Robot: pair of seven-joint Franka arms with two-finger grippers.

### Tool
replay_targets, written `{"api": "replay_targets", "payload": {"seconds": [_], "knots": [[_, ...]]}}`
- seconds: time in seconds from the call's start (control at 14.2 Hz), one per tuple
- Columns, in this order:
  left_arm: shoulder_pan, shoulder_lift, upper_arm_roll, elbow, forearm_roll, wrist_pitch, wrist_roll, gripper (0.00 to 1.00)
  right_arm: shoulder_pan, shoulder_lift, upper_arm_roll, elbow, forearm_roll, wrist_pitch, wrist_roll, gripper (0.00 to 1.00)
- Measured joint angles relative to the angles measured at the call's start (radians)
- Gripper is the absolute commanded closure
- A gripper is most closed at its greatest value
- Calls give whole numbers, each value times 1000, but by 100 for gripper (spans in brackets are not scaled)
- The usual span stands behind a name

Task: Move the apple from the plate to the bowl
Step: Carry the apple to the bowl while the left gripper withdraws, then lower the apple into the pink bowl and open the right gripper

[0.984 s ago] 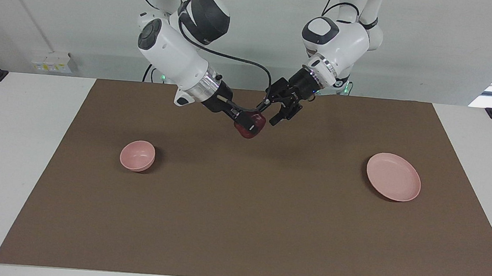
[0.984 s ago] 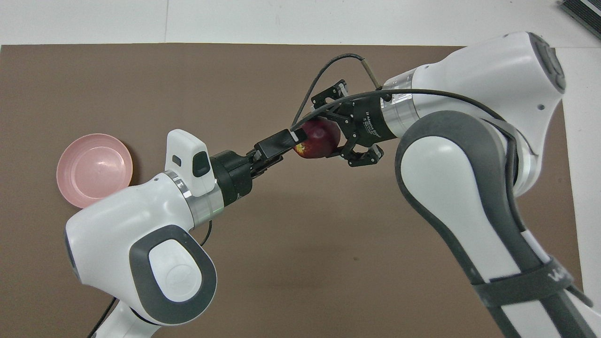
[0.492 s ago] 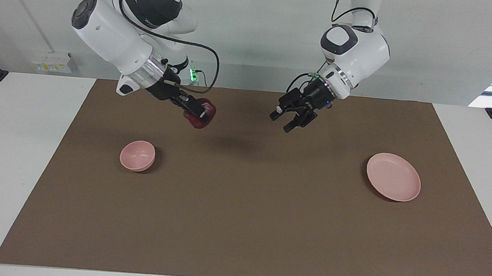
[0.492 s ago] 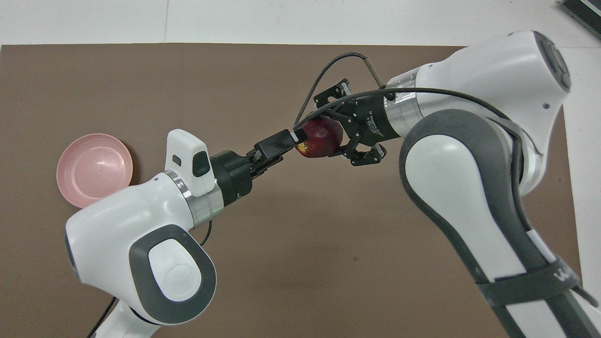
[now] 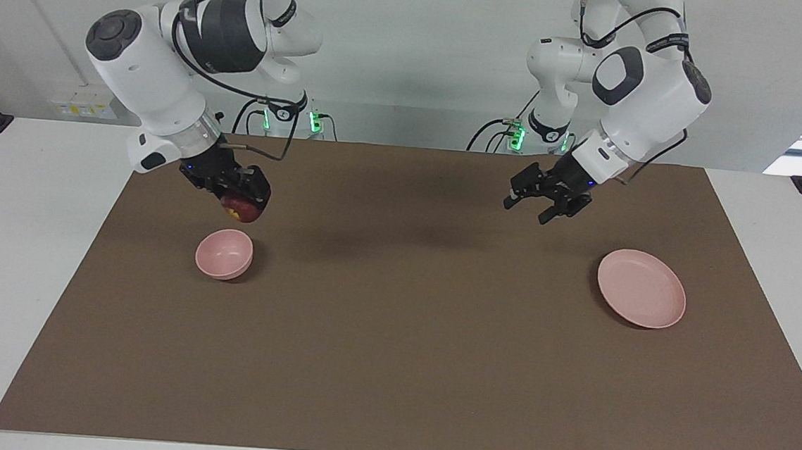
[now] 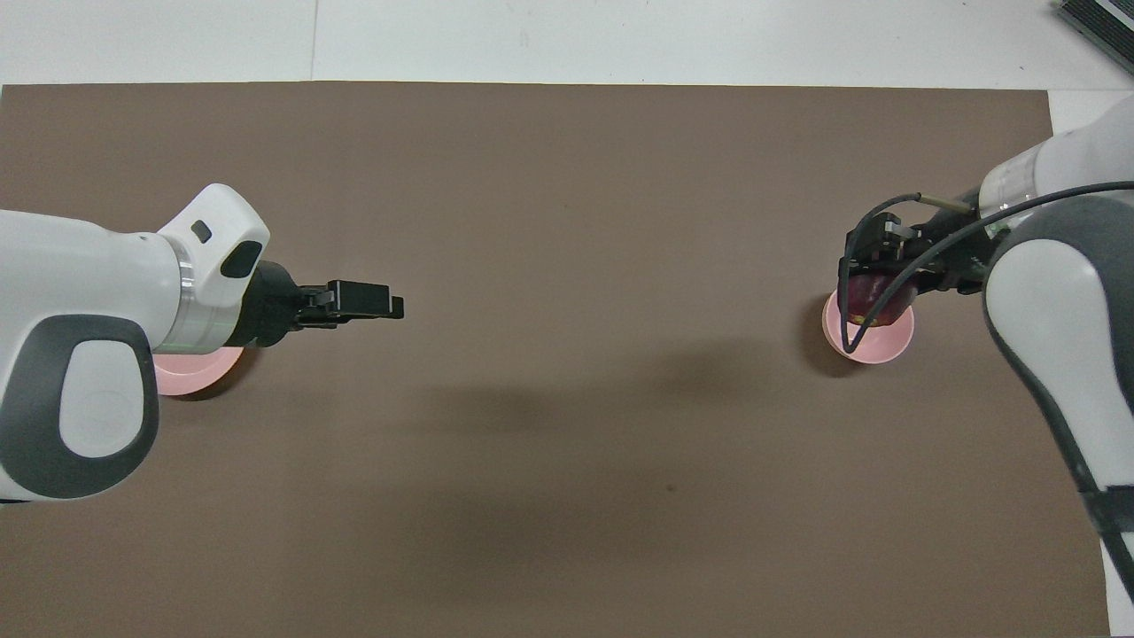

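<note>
Right pincer [image 5: 241, 203] clamps glossy round apple [image 5: 238, 208] over matte deep bowl [image 5: 224, 255]; left pincer [image 5: 547, 205] apart.

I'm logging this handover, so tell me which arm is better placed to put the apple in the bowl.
Right. Its pincer is shut on the apple just over the bowl. The left pincer is open, holds nothing, and hangs near the plate.

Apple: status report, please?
Right pincer shut on apple, above bowl. Left pincer open, moving near empty plate. Nothing in the way.
</note>
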Motion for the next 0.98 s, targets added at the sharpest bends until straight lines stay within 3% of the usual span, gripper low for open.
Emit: {"api": "replay_targets", "payload": {"seconds": [0.21,0.63,0.98], "knots": [[-1,12,64,38,197,-41,1,0,-23,24,0,-94,-83,147,-107,100],[-1,20,196,226,321,-223,149,0,-59,78,1,-161,-96,242,-169,100],[-3,21,181,418,428,-449,178,0,-59,100,2,-200,-96,300,-169,100]]}}
